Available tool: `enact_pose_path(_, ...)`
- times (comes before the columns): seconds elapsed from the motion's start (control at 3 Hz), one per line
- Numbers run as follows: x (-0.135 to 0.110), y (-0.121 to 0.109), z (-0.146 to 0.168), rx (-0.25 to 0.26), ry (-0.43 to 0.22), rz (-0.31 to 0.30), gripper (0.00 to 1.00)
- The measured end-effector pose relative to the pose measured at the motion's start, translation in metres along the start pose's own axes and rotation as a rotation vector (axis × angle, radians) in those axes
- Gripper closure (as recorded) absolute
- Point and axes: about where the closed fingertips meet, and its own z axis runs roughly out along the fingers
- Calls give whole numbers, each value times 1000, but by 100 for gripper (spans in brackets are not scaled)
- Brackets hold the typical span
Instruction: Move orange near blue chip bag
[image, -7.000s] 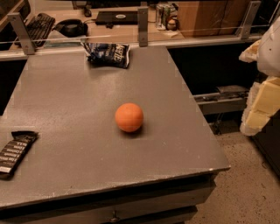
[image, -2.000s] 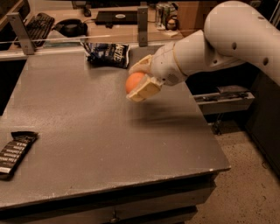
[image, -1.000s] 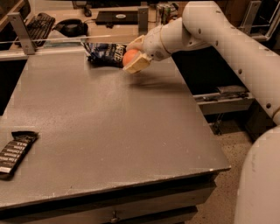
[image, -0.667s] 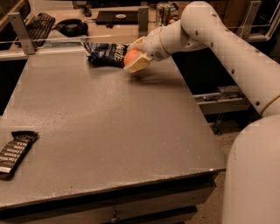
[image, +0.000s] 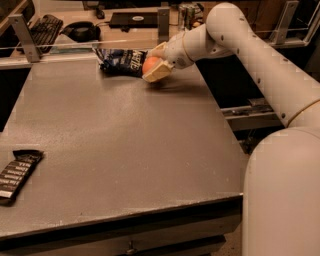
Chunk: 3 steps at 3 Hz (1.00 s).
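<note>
The orange (image: 150, 64) is round and bright orange, between the opening cream fingers of my gripper (image: 156, 63) at the far side of the grey table (image: 115, 145). It sits low, at or just above the tabletop; I cannot tell if it touches. The blue chip bag (image: 121, 61), dark blue and crinkled with white lettering, lies flat just to the left of the orange, its right end almost touching it. My white arm reaches in from the right.
A dark brown bar wrapper (image: 18, 174) lies at the table's left front edge. A rail with metal posts (image: 23, 36) runs behind the table, with a keyboard (image: 44, 25) and desk items beyond it. A metal frame (image: 252, 116) stands to the right.
Over the earlier frames the gripper picked the orange up from the table's middle and carried it to the far side, beside the chip bag. In the last second it lowered slightly.
</note>
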Motion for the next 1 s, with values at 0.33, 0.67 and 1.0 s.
enact_pose_path(0.33, 4, -1, 5, -7, -1, 8, 36)
enact_pose_path(0.67, 5, 0, 10, -16, -3, 14, 12)
enact_pose_path(1.0, 4, 1, 13, -23, -8, 16, 0)
